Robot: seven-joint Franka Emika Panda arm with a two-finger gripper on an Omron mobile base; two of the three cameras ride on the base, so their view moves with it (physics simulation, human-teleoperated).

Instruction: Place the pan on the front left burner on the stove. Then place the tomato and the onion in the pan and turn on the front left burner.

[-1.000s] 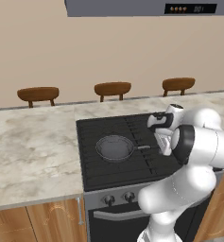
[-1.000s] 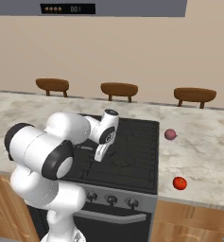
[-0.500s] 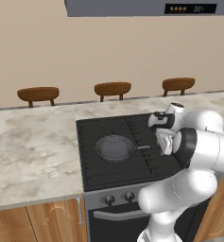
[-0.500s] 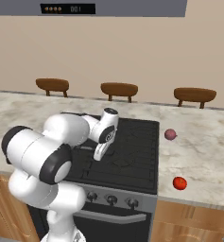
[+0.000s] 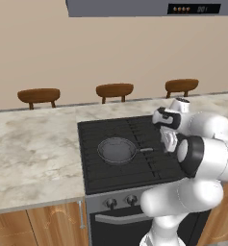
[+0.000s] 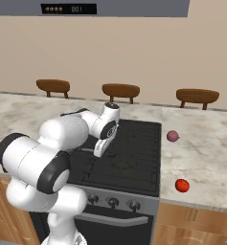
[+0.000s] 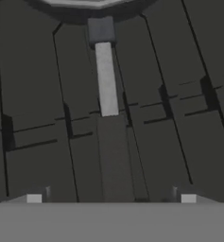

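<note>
The dark grey pan (image 5: 117, 150) rests on the left half of the black stove (image 5: 134, 178), over the front left burner (image 5: 105, 169), its thin handle (image 5: 145, 150) pointing right. In the hand view the handle (image 7: 106, 85) runs up the middle to the pan's rim (image 7: 94, 8). My gripper (image 5: 167, 146) hangs just right of the handle's end, above the grates, open, fingertips (image 7: 34, 198) wide apart and holding nothing. On the counter right of the stove lie the glossy red tomato (image 6: 182, 185), near the front, and the dull pinkish onion (image 6: 172, 136), farther back.
Marble counter (image 5: 33, 153) stretches left of the stove and also to its right (image 6: 201, 153). Knobs (image 5: 119, 202) sit on the steel front. Three wooden stools (image 5: 114, 90) stand behind the counter, and a range hood (image 5: 149, 7) hangs overhead.
The hand has shifted only slightly near the end of the pan's handle. The pan, tomato and onion have stayed where they were.
</note>
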